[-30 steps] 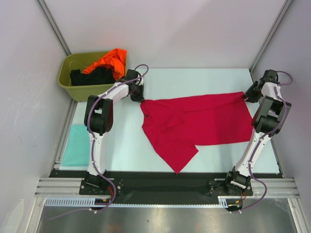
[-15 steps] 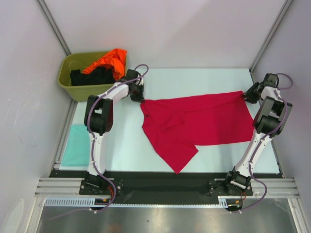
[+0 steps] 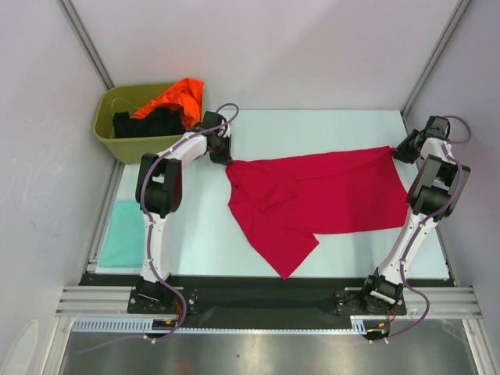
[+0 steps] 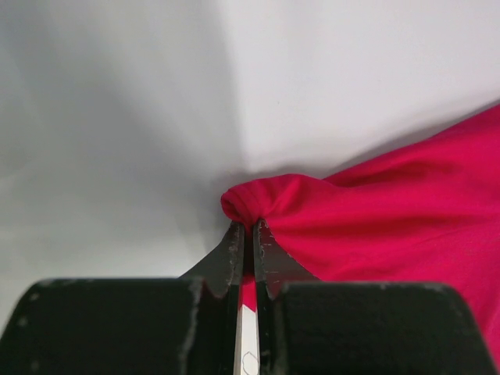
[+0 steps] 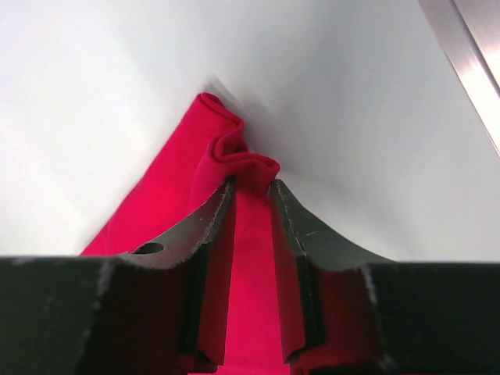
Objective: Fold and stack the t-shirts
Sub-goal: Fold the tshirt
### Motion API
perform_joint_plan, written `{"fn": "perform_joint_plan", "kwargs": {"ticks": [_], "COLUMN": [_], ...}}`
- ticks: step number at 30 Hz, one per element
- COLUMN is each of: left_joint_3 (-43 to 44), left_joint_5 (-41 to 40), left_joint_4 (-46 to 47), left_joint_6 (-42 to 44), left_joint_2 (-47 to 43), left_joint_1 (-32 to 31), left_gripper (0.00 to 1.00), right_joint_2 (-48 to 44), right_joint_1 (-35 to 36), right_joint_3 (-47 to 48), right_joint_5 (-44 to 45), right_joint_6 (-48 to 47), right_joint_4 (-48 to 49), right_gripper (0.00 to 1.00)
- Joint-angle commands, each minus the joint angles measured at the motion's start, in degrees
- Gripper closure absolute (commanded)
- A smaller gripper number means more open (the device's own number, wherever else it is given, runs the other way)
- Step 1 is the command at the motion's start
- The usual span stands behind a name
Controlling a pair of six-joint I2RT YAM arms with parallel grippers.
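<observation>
Top view: the crimson t-shirt (image 3: 312, 195) lies spread on the desk (image 3: 312, 129), reaching from the middle towards the right edge. Its upper hem runs roughly parallel to the far edge, and one pointed flap reaches towards the near edge.

Left wrist view: the left gripper (image 4: 247, 226) is clenched on a bunched corner of the crimson t-shirt (image 4: 375, 203). Its jaws stand almost together, with only a thin sliver of cloth between them. In the top view this grasp (image 3: 226, 155) sits at the shirt's far-left corner.

Right wrist view: the right gripper (image 5: 251, 187) is closing on a rolled fold of the crimson t-shirt (image 5: 180, 180). Its jaws stand slightly apart, and cloth fills the gap. In the top view this gripper (image 3: 397, 151) sits at the shirt's far-right corner, close to the desk's right edge.

An olive tub (image 3: 109, 134) at the far-left corner holds an orange t-shirt (image 3: 176, 98) and a black t-shirt (image 3: 148, 123). A folded teal t-shirt (image 3: 121, 234) lies just beside the left edge, towards the near corner.
</observation>
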Motion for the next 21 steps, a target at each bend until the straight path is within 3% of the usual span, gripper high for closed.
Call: {"fn": "perform_joint_plan", "kwargs": {"ticks": [1,3,4,6,11,21], "left_joint_3": [2.49,2.67,2.75,2.67,2.84,2.32], "left_joint_5": [-0.07,0.02,0.02,0.02,0.20,0.03], "left_joint_4": [-0.46,-0.46,-0.46,-0.46,-0.38,-0.20], "left_joint_6": [0.82,0.91,0.91,0.82,0.82,0.82], "left_joint_2": [0.59,0.68,0.68,0.59,0.68,0.15], "left_joint_1": [0.81,0.81,0.81,0.81,0.81,0.81], "left_gripper": [1.00,1.00,1.00,1.00,1.00,1.00], "right_joint_2": [0.66,0.75,0.66,0.66,-0.22,-4.53], "right_joint_1": [-1.82,-1.82,-1.82,-1.82,-1.82,-1.82], "right_joint_3": [3.26,3.79,3.88,4.23,4.23,6.06], "right_joint_5": [0.81,0.72,0.55,0.63,1.51,8.72], "right_joint_6": [-0.66,-1.01,-1.45,-1.63,-2.42,-5.14], "right_joint_4": [0.04,-0.39,-0.40,-1.01,-2.24,-13.74], "right_gripper": [0.70,0.74,0.92,1.00,1.00,1.00]}}
